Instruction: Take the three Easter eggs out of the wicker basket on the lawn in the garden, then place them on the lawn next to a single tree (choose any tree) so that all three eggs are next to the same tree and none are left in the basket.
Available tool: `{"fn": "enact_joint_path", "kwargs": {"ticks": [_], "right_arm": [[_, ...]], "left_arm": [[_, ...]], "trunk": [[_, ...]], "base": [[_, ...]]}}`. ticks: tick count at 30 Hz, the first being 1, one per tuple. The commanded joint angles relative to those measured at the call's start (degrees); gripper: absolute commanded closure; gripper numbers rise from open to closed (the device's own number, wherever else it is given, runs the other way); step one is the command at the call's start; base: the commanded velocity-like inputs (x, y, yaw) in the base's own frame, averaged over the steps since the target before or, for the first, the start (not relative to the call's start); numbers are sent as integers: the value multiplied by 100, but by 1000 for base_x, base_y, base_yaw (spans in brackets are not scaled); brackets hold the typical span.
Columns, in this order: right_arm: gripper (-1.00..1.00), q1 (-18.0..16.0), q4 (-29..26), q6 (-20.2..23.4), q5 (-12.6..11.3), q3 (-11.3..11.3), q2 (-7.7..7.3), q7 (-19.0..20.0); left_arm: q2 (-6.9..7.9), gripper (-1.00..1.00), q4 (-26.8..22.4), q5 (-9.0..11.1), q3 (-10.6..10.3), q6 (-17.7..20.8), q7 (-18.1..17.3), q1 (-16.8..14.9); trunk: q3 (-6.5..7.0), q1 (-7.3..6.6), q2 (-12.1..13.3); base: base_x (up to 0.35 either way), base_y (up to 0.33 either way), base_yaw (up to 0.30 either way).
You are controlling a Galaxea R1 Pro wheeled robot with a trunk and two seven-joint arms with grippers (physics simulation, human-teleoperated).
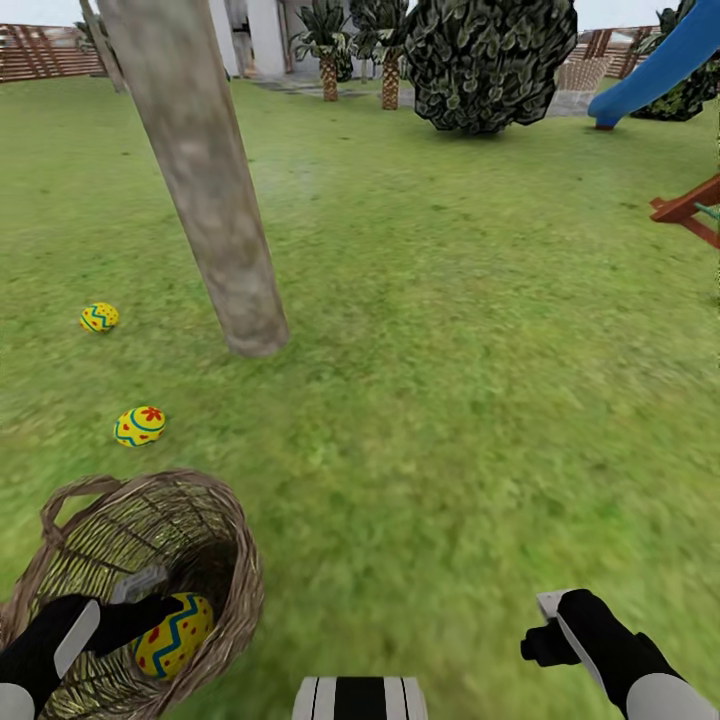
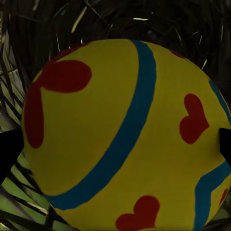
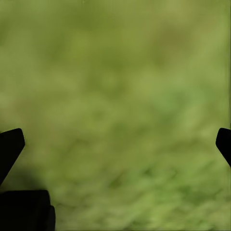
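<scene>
Down at the near left of the head view sits the deep brown woven wicker basket (image 1: 215,530) on the short green lawn (image 1: 470,400), its small loop handle at the far-left rim. The left claw (image 1: 150,600) is reaching down inside it, black fingers right at the one yellow Easter egg with blue-green zigzag and red marks (image 1: 172,635) lying in the basket. From the left wrist camera that egg (image 2: 125,139) looms huge between the two dark fingertips (image 2: 9,151), one tip at each side of it; the claw is spread wide around the egg, and whether the tips actually touch the shell I cannot tell.

Two more yellow zigzag eggs are out on the grass: the nearer egg (image 1: 140,425) lies just beyond the basket, and the farther egg (image 1: 99,317) lies left of the thick grey-brown bare tree trunk (image 1: 205,190), near its foot.

Over on the right, the right claw (image 1: 550,625) hangs low above bare grass, and the right wrist camera shows its fingertips (image 3: 10,144) set far apart with nothing but blurred green lawn (image 3: 120,110) between them.

In the distance stand a blue slide (image 1: 660,65), a dark bush (image 1: 490,60) and a brown slatted fence (image 1: 40,52).
</scene>
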Motion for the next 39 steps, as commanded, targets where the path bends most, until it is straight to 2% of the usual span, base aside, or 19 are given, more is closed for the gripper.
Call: {"fn": "enact_joint_path", "kwargs": {"ticks": [1, 3, 6, 9, 11, 16, 30, 33, 39], "right_arm": [[-100, -1, -4, 22, 53, 28, -4, 40], [-100, -1, 33, 18, 54, 28, -3, 40], [-100, -1, 43, 17, 54, 28, -3, 40], [-100, -1, 44, 17, 54, 28, -3, 40], [-100, -1, 44, 17, 54, 28, -3, 40], [-100, -1, 44, 17, 54, 31, -3, 40], [-100, -1, 50, 15, 54, 46, 6, 40], [-100, -1, 46, 17, 54, 46, 6, 40], [-100, -1, 44, 17, 53, 46, 0, 40]], "left_arm": [[-1, 100, -5, 7, 33, 38, -20, -2], [-4, 100, -5, 12, 39, 37, -20, -3], [-100, 100, -5, -38, 28, 37, -12, -3], [-133, 100, -5, -269, 27, 37, -11, -3], [-161, 100, -5, -318, 27, 37, -11, -3], [-244, 100, -5, -316, 38, 37, -19, -3], [-251, 100, 4, -315, 36, 22, -20, -2], [-274, 100, 80, -321, 34, -177, -20, -3], [-336, 100, 172, -323, 36, -219, -20, -3]], "trunk": [[19, -3, 0], [63, -8, 3], [129, -16, 7], [196, -24, 11], [240, -29, 13], [351, -42, 20], [661, -78, 39], [728, -86, 43], [861, -101, 51]], "base": [[0, 0, 0], [0, 0, 0], [151, 0, 0], [325, 5, 0], [338, 60, 0], [113, 25, 0], [-55, 8, 0], [0, 0, 0], [0, 0, 0]]}}
